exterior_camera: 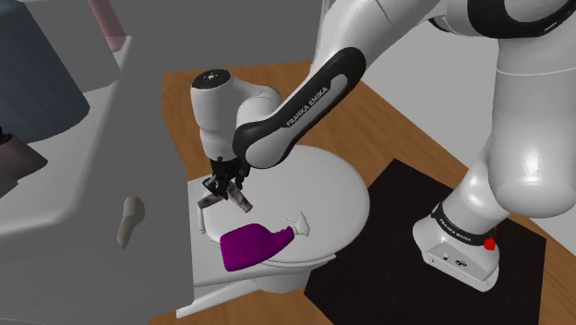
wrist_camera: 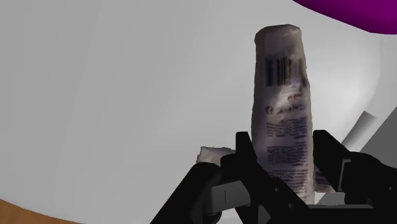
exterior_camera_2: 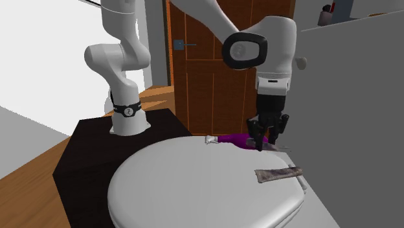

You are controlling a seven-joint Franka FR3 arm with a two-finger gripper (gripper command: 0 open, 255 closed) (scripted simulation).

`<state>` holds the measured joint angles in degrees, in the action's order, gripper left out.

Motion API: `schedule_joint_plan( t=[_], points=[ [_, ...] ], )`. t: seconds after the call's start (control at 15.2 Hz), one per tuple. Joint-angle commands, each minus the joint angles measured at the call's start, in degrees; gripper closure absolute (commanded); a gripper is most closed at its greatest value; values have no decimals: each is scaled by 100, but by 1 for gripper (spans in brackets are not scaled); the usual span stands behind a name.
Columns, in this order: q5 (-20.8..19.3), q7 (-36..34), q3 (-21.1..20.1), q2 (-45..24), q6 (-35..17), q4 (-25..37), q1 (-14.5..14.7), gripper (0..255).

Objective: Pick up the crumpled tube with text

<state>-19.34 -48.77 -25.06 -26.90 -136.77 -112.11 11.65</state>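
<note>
Crumpled tube [wrist_camera: 285,108], white with printed text and a barcode, is held between the fingers above the closed white toilet lid [exterior_camera_2: 175,181]; another tube lies on the lid, near the lid's edge on the second exterior view's right. Purple spray bottle [exterior_camera: 251,246] lies on its side on the same lid, beyond the tube's far end, apart from it.

Pincer [exterior_camera_2: 269,142] points down over the lid, fingers apart at a medium gap, holding the crumpled tube. In the wrist view the tube's near end sits between the two fingers [wrist_camera: 245,156], and its long axis runs straight away from the pincer, crosswise to the closing direction. So the fingers already straddle its width. Second exterior view shows a gap between fingertips and the other tube: pincer is above it, not touching.

Judged step: lift after the grasp. Alignment looks fine and needs no twist. The next move should be straight up, keeping the grip on the tube.

Risks: the grasp is near one end, so the tube may droop or swing on lift. A flat, crumpled body may slip or fold under the squeeze.
</note>
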Motion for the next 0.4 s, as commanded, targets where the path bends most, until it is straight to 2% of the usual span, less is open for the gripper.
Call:
schedule_joint_plan(
  t=[0.0,0.33],
  points=[
    [78,42,-54,121,117,3,-29,255],
    [191,120,-122,285,294,32,-78,255]
  ],
)
